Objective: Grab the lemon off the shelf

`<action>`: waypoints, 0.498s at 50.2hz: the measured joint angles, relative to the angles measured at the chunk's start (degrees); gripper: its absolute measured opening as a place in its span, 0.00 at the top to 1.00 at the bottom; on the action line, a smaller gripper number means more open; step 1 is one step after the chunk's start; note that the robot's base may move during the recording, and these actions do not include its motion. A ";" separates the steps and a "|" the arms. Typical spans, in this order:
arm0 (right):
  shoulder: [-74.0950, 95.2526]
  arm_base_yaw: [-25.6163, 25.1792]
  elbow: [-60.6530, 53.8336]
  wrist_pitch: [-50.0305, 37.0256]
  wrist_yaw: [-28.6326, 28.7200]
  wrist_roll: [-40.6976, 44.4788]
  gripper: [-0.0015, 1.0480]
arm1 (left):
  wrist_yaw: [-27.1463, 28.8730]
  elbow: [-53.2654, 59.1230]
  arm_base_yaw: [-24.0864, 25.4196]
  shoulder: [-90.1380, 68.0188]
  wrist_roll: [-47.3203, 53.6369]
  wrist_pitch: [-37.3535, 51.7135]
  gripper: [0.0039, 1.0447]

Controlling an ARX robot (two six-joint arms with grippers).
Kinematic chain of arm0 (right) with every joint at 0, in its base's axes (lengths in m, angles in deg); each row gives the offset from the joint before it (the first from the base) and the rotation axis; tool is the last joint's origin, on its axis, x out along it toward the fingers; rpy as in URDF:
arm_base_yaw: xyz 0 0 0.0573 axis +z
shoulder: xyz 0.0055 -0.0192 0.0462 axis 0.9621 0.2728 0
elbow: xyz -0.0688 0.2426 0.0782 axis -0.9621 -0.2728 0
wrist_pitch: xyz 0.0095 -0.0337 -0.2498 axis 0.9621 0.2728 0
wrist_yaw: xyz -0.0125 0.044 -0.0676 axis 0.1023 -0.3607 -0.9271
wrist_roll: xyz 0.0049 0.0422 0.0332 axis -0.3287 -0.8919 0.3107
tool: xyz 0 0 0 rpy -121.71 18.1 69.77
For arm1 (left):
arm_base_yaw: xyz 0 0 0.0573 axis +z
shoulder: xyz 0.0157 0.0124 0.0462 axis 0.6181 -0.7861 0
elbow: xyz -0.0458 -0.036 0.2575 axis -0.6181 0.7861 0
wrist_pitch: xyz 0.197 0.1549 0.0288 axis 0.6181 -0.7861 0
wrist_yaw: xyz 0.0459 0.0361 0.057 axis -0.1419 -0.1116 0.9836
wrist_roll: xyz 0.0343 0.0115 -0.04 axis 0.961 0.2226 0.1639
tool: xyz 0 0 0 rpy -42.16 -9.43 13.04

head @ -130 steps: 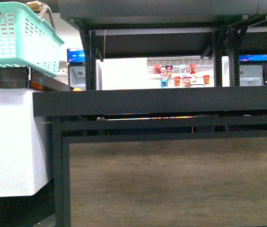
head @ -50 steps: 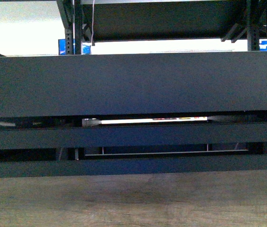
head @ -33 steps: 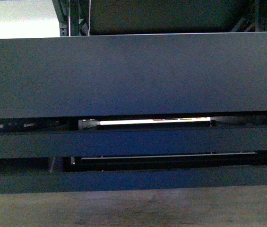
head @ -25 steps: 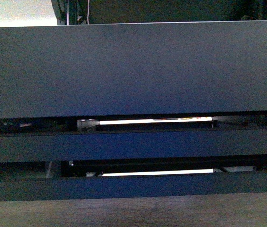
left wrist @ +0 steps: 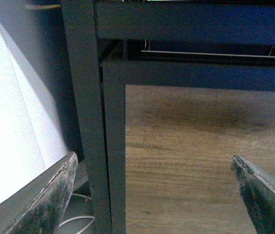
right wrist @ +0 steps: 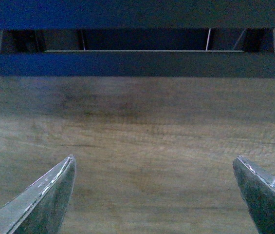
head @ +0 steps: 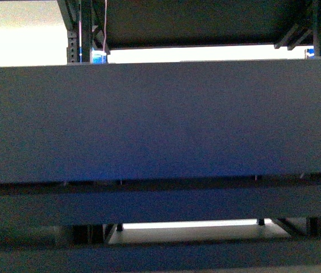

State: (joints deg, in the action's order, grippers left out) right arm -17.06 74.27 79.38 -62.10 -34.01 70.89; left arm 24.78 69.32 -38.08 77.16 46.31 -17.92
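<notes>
The lemon is out of view in every frame. The black shelf point(head: 160, 119) fills the front view: the flat front edge of a dark tray, with a lower rail under it and perforated posts above. My left gripper point(left wrist: 154, 163) is open and empty, facing the shelf's brown wood-grain front panel point(left wrist: 195, 161) and its black corner post point(left wrist: 86, 122). My right gripper point(right wrist: 154, 163) is open and empty, facing the same wood-grain panel point(right wrist: 142, 141) below a black rail point(right wrist: 137, 64). Neither gripper shows in the front view.
A white cabinet side point(left wrist: 10, 131) stands beside the shelf's corner post, with white cables point(left wrist: 76, 222) on the floor below it. A bright gap point(head: 188, 226) opens under the lower rail.
The front view has kept shifting along the shelf front: the tray's front edge now sits lower, the lit opening above it shows again, and the wood-grain panel has dropped out of frame.
</notes>
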 joint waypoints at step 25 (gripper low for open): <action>0.00 0.00 0.00 0.00 0.00 0.00 0.07 | 0.00 0.00 0.00 0.00 0.02 0.00 0.07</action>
State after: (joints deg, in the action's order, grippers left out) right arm -17.06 74.27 79.38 -62.10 -34.01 70.89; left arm 24.78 69.32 -38.08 77.16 46.33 -17.92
